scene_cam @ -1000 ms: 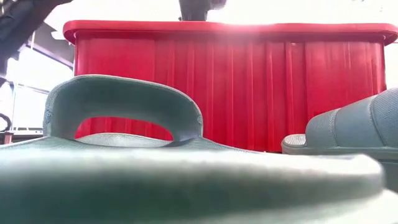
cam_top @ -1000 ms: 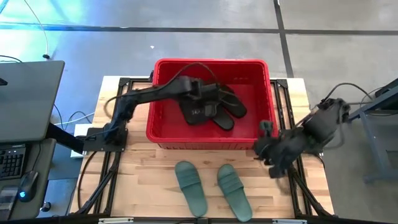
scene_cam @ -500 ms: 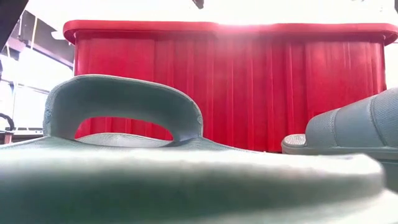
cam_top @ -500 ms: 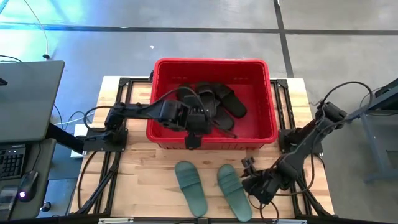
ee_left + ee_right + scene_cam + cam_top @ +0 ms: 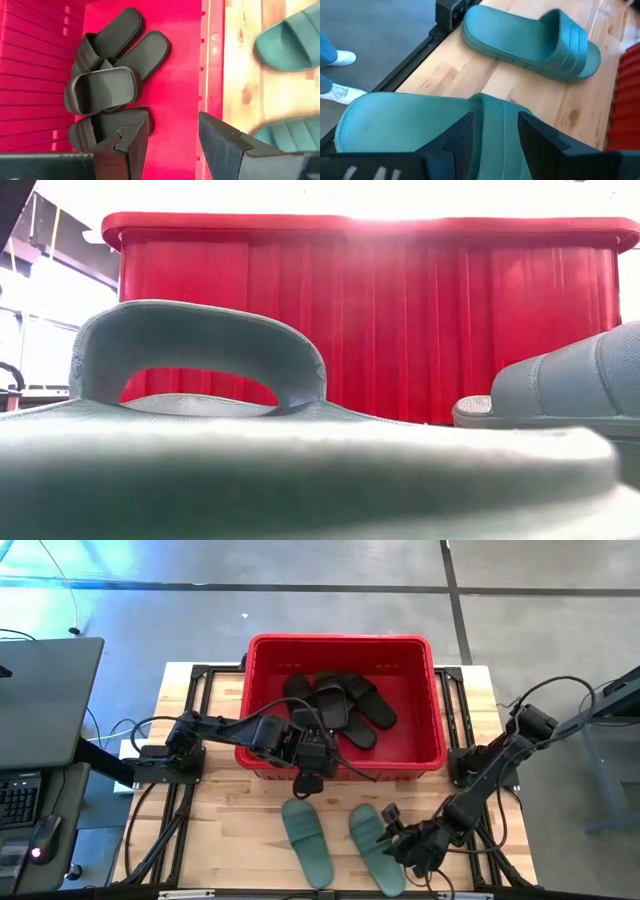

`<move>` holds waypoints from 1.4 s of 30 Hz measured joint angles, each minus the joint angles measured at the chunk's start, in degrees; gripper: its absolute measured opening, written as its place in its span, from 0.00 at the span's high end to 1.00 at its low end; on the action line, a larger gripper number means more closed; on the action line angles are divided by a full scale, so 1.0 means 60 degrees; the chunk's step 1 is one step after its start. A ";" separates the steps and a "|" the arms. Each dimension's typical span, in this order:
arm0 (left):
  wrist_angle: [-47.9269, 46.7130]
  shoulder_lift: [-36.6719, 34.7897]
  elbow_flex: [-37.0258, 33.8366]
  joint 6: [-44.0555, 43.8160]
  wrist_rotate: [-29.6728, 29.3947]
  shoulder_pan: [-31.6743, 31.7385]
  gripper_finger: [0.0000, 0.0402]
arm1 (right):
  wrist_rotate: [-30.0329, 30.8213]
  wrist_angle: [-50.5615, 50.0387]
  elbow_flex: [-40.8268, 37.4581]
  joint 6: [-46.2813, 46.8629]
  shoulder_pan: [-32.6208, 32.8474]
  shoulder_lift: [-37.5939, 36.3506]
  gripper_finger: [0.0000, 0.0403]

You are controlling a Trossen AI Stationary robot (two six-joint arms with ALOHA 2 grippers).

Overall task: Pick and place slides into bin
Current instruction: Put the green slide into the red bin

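Note:
The red bin [image 5: 340, 641] stands at the table's far middle with several black slides [image 5: 345, 705] lying on its floor. Two teal-green slides lie soles down on the wood near the front edge, one on the left [image 5: 307, 840] and one on the right [image 5: 372, 843]. My left gripper [image 5: 308, 780] hangs open and empty over the bin's near wall [image 5: 212, 60]. My right gripper [image 5: 392, 828] is open and low over the right teal slide. Its fingers stand on either side of the slide's strap [image 5: 495, 125]. My right gripper comes slanting down from the table's right side, its fingers [image 5: 462, 132] straddling the right teal slide's strap. I cannot tell whether they touch it. The slide lies flat on the table.
The bin's tall red wall [image 5: 400, 330] rises right behind the two teal slides [image 5: 190, 350]. Black frame rails [image 5: 185, 810] run along both table sides. A grey desk with a keyboard [image 5: 40, 710] stands to the left. A person's shoes [image 5: 335, 75] show on the floor beyond the front edge.
My left gripper has drawn back from above the black slides inside the bin toward the table's near edge, and now hangs over the bin's near wall. My right gripper has swung from beside the bin's right near corner toward the near edge and left, down onto the right teal slide.

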 joint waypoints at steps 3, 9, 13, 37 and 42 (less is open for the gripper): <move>-0.0004 0.0000 0.0000 -0.0255 0.0124 -0.0033 0.61 | 0.0047 0.0152 -0.0063 -0.0121 0.0010 0.0087 0.65; 0.0004 0.0000 0.0000 -0.0952 0.0201 -0.0040 0.61 | 0.0147 0.0140 -0.0071 -0.0194 0.0010 0.0976 0.65; 0.0023 0.0000 0.0000 -0.1106 0.0406 -0.0036 0.61 | 0.1014 0.0153 -0.0071 -0.0208 0.0010 0.1537 0.65; 0.0033 0.0004 0.0000 -0.1121 0.0590 -0.0036 0.61 | 0.1845 0.0090 -0.0106 -0.0022 -0.2236 0.1863 0.65; 0.0033 0.0004 0.0000 -0.1119 0.0590 -0.0036 0.61 | 0.1242 0.0395 -0.0106 0.1317 -0.2486 0.1861 0.78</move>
